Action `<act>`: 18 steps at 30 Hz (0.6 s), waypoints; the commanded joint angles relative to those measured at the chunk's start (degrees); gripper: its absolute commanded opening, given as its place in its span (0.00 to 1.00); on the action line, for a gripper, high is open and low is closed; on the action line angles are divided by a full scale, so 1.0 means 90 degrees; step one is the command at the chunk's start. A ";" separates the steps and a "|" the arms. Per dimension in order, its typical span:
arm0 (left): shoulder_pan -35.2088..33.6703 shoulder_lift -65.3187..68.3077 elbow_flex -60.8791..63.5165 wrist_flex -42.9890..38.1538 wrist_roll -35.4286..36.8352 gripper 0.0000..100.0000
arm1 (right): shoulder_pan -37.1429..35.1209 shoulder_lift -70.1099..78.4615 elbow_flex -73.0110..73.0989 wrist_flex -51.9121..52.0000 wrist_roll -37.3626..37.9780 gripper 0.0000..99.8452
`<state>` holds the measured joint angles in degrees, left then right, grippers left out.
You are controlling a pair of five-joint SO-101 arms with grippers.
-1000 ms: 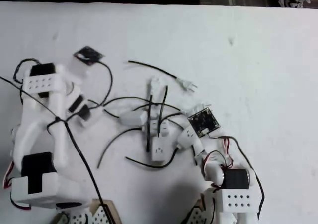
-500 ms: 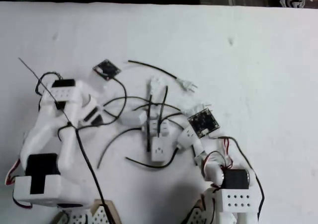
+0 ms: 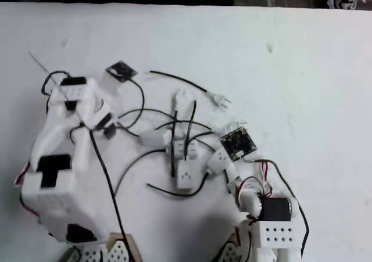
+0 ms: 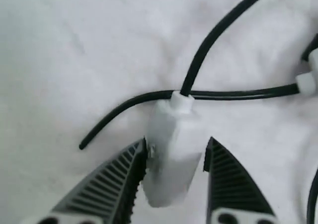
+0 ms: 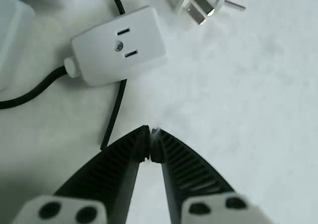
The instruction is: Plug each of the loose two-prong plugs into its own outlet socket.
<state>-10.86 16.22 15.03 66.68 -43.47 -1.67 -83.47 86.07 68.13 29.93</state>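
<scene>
1. Inspecting the left gripper, we find its jaws standing apart on either side of a white cord end. They sit close against its flanks. We cannot confirm a firm hold, nor tell whether this piece is a plug or a socket.
2. Risk: the jaw tips reach only partway along that piece. In our judgement, closing there could squeeze it out forward or twist it askew.
3. Risk: a second black cord crosses right at its neck. Lifting may drag that cord and shift neighbouring pieces.
4. The right gripper is closed tip to tip with nothing in it. It sits near a white socket lying face up on the table, with two plugs beyond.
5. Risk: unheld, the socket would likely slide when a plug is pushed in. The right jaws must open before they can steady it.
6. Risk: the high view shows crossed cords around the sockets, and another loose plug lies apart. Pulling one lead could snag others.
</scene>
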 commanded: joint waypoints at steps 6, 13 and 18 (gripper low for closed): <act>-0.0015 0.0874 -0.1250 0.0713 -0.0039 0.05 | 0.0044 0.0034 -0.0049 -0.0093 0.0059 0.02; 0.0112 0.0513 -0.1211 0.1192 0.0010 0.02 | 0.0044 0.0034 -0.0049 -0.0093 0.0059 0.02; 0.0386 -0.0298 -0.1250 0.1768 0.0752 0.02 | 0.0044 0.0034 -0.0049 -0.0093 0.0059 0.02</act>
<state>-9.80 21.85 5.80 79.16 -42.51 -1.67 -83.47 86.07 68.13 29.93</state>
